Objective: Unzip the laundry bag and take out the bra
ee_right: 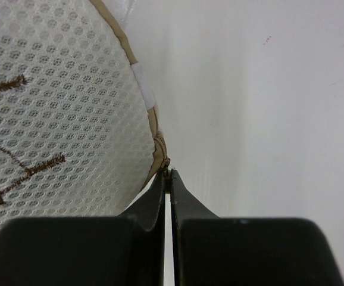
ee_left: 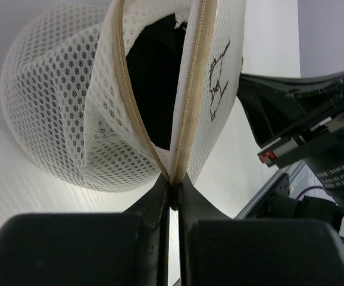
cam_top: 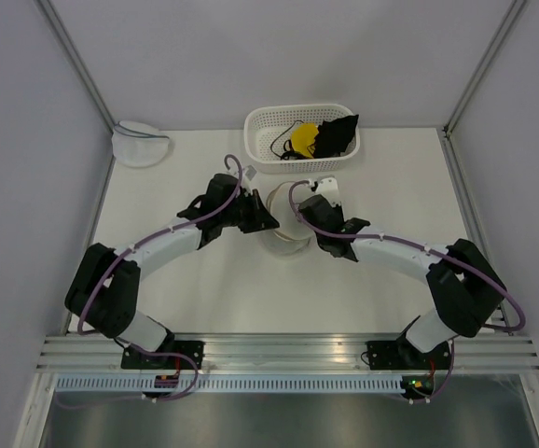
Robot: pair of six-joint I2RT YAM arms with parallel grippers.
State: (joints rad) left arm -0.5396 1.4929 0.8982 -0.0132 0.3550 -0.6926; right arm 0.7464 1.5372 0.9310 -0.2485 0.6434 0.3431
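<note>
**Inspector:** Which step is in hand?

**Assessor:** Unzipping, and it is well advanced. The laundry bag (cam_top: 284, 245) lies at the centre of the table (cam_top: 204, 289), between the two arms. In the left wrist view its tan zipper rim (ee_left: 133, 113) gapes in a long slit. The left gripper (ee_left: 172, 187) is pressed together on the rim, right where the two zipper halves meet. The right gripper (ee_right: 168, 176) is pressed together on the tan edge at the bag's other side. I take that to be the zipper pull, though it is too small to confirm.

**Inspector:** And the bra?

**Assessor:** Dark fabric (ee_left: 154, 77) fills the slit. I judge this to be the bra, inside the bag and not yet out.

**Inspector:** What does the next move call for?

**Assessor:** In my judgement, one gripper must hold the rim while the other lets go, spreads and reaches into the slit. The gap looks narrow, so it may need widening first.

**Inspector:** Count, please.

**Assessor:** There are two arms and two grippers. There are two mesh pouches: the tan-rimmed one in hand and a grey-blue-rimmed pouch (cam_top: 139, 145) at the far left corner. One white basket (cam_top: 297, 109) holds one yellow round item (cam_top: 302, 140) and one black fabric bundle (cam_top: 337, 135).
</note>
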